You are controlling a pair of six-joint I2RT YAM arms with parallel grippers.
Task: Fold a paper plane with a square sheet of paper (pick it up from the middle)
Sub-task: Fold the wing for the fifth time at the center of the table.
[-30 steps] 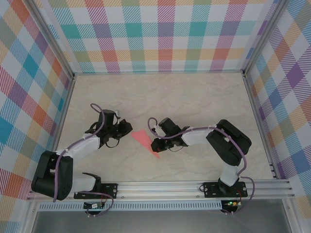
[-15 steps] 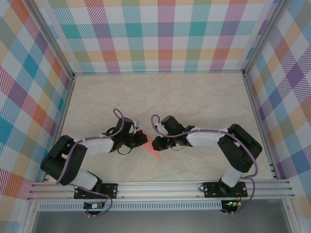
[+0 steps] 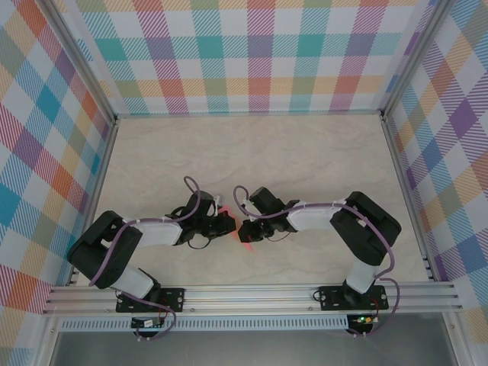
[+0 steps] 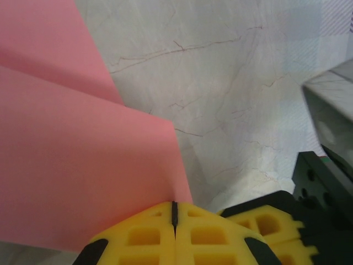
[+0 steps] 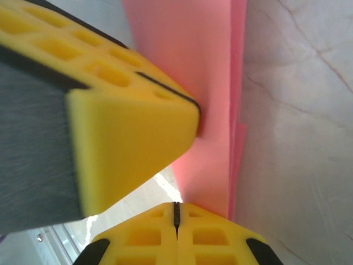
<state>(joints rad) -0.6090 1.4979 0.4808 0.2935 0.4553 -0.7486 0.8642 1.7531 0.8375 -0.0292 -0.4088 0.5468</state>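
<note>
Left side: plaid multicolour fabric wall (image 3: 46, 152), then black-and-white left arm with purple cable (image 3: 101, 259) looped along it. Left gripper (image 3: 226, 223) lay low over the beige marble-pattern table (image 3: 305, 152), yellow foam fingertips (image 4: 149, 237) pressed together, just a thin seam between them. The tips sat at the edge of the thin salmon-pink sheet of paper (image 4: 71, 154); could not tell if any paper was caught in the seam.

Paper was matte and smooth, folded into overlapping layers with straight creases. It lay flat at table centre between the two grippers, mostly covered by them from above, a red sliver (image 3: 245, 242) showing.

Right gripper (image 3: 245, 227) was also pressed shut, tips (image 5: 138, 243) at the paper's layered edge. The left gripper's blocky yellow pad (image 5: 127, 127) crowded in, touching the paper. Ribbed aluminium rail (image 3: 252, 293) ran along the near edge.
</note>
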